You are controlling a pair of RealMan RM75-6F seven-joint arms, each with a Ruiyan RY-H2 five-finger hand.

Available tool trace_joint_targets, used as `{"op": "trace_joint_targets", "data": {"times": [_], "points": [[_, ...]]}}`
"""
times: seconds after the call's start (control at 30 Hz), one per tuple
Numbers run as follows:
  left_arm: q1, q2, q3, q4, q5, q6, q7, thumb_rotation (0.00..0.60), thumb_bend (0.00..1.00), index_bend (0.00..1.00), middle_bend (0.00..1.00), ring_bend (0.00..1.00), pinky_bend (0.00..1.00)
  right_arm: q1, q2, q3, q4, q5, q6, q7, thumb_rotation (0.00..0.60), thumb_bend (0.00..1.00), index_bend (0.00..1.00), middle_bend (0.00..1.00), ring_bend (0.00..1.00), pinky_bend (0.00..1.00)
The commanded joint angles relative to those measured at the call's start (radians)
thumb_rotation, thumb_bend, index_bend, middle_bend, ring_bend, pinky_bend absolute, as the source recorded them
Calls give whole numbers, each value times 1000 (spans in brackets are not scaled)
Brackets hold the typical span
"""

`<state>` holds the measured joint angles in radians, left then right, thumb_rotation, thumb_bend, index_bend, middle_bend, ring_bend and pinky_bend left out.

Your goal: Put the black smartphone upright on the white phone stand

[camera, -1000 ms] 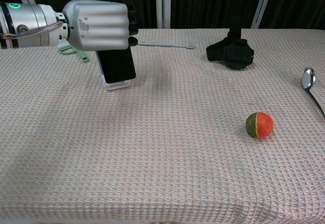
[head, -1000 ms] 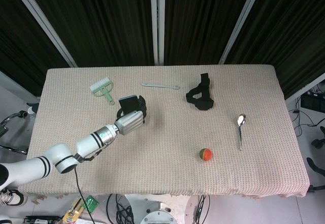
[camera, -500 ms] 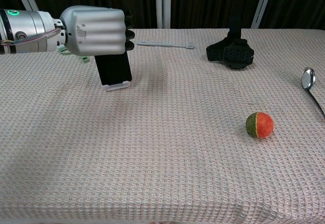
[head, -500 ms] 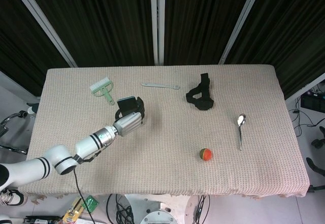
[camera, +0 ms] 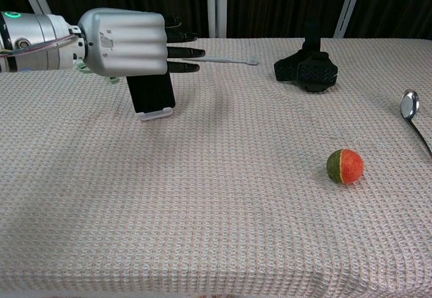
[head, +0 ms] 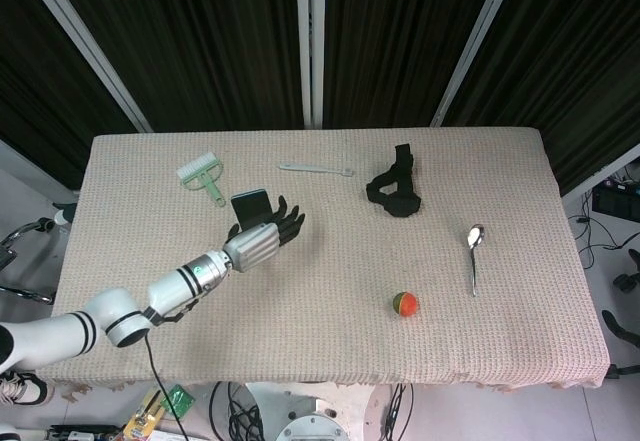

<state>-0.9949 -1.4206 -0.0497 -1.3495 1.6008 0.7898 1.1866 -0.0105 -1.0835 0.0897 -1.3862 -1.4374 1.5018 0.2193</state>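
Head view: I am looking down on the table (head: 330, 301). My left hand (head: 262, 239) is hovering at the left-centre of the cloth with its fingers (head: 290, 223) extended and spread, gripping nothing. The black smartphone (head: 250, 205) is standing just behind and to the left of those fingers, its long axis running vertically. I cannot tell from this angle whether any finger is touching it. The white phone stand is not resolvable here (the phone and hand are covering it). My right hand is not appearing in this view.

Chest view: I am seeing the left hand (camera: 131, 42) from its back, fingers (camera: 181, 51) pointing across the view to the right. The black smartphone (camera: 152, 93) is sitting directly below the palm, upright and leaning slightly back, its lower edge resting in the lip of the white phone stand (camera: 154, 114). The fingers are reaching past the right side of the phone, not wrapping it. I am judging the placement as complete. The coming move is a withdrawal up and back, keeping the palm off the phone's top edge so that it is not tipping.

Containers: neither view is showing any. Loose on the cloth are a ball (camera: 345, 166), a spoon (camera: 412, 112), a black strap (camera: 307, 67) and a green brush (head: 203, 175).
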Motion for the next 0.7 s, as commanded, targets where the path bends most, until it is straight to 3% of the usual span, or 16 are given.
{"op": "trace_joint_targets", "data": {"times": [0.03,0.3,0.4,0.53,0.7], "points": [[5,13,5,-13,8,15,-21,600,101,0,0,40,199,-1,0,0,0,-1,2,0,600,153,0,0,0,0],[101,127,18,-194,-42,116,-73,600,51,0,0,24,185,-2,2,2,-2,-6,11,1,600,154,0,0,0,0],[206,179,28,-292,-66,261,-166,600,11,0,0,25,188,0,0,1,4,-9,10,7,600,154,0,0,0,0],[403,206,41,-345,-71,557,-372,600,8,0,0,26,190,3,-11,-5,25,-31,17,13,600,153,0,0,0,0],[611,239,86,-405,-156,741,-670,600,8,0,0,26,190,11,-55,-18,64,-89,54,-4,600,153,0,0,0,0]]}}
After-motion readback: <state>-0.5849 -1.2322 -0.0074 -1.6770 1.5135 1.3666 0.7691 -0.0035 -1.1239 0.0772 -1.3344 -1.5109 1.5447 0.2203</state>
